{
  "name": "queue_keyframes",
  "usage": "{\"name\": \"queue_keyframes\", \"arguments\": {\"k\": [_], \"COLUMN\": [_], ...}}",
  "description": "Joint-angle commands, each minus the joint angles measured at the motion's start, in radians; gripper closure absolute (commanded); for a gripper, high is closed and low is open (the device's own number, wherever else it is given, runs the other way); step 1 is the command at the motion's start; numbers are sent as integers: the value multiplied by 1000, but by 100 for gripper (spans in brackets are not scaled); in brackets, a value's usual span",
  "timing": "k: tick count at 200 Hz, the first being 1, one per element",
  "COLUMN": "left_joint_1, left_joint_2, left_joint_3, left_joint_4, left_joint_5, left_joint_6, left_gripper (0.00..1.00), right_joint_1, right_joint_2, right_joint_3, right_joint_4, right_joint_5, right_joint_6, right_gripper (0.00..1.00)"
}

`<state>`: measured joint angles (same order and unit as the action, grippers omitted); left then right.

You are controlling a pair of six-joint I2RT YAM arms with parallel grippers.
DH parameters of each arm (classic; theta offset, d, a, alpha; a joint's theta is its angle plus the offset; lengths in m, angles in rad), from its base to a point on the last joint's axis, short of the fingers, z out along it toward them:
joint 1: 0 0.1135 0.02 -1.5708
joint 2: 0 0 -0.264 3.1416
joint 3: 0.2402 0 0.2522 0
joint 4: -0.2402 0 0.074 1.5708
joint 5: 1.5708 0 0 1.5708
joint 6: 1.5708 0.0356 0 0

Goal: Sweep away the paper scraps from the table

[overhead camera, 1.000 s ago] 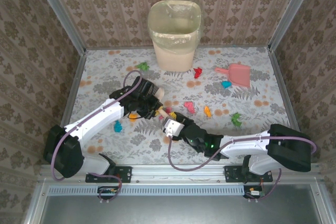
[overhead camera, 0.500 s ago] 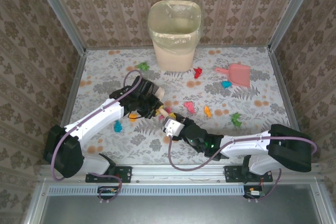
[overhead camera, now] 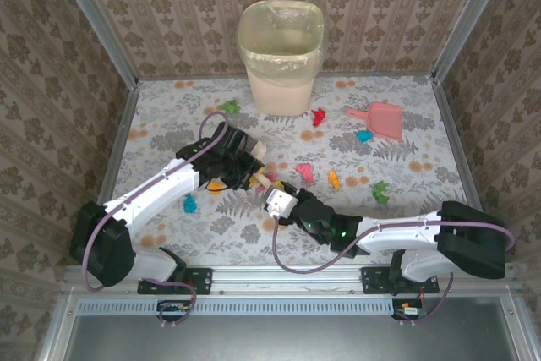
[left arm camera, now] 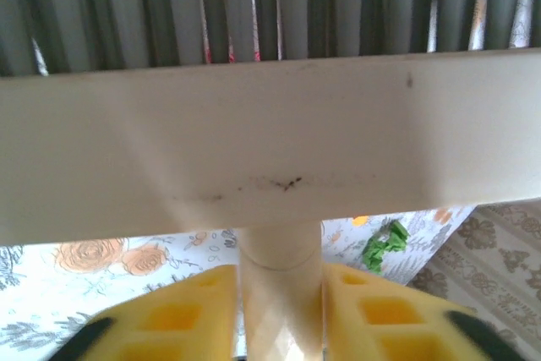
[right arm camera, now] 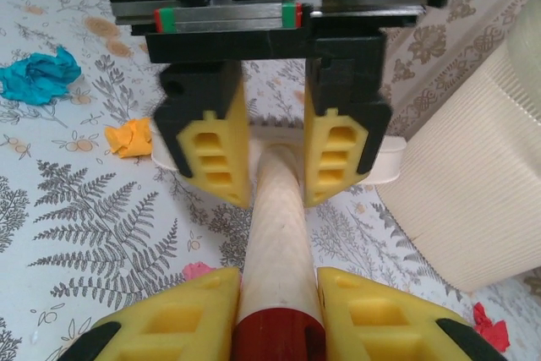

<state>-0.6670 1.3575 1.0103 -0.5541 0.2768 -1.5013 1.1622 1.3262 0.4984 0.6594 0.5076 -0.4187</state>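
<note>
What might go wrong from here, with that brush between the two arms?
1. The right gripper clamps the brush near the red end of its handle, while the left gripper has its jaws apart around it. Held so far from its head, the brush may sag or twist.
2. The dustpan lies far off beside the bin, so swept paper scraps may simply scatter.

Robot test booth: wallpapered panels [overhead camera: 169, 14], metal rails [overhead camera: 95, 16].

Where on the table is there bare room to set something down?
Bare: the table strip between the left arm and left rail, and the near patch between that arm and the right arm. Crowded: the middle, around the brush and paper scraps.
</note>
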Motion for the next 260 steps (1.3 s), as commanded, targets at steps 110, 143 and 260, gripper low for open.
{"name": "queue_keyframes", "arguments": {"k": [110,143,260], "left_joint_1": [-46,-49,-194], "left_joint_2": [-370,-508,-507], "left_joint_3": [74,53,-12], "left_joint_4": [80,92,428], "left_joint_5": [-177,-240,-280], "left_joint_6": [681,854,1081], "left_gripper": [0,0,0], "right_joint_1": [-253,-334,-420], "right_joint_2": [-380,-457,-652], "right_joint_3": [50,64,402], "right_joint_4": [-316,-402,-1059], "right_joint_5": [-293,-363,-206], "right_joint_6": [554,681,945], "right_gripper": [100,100,100]}}
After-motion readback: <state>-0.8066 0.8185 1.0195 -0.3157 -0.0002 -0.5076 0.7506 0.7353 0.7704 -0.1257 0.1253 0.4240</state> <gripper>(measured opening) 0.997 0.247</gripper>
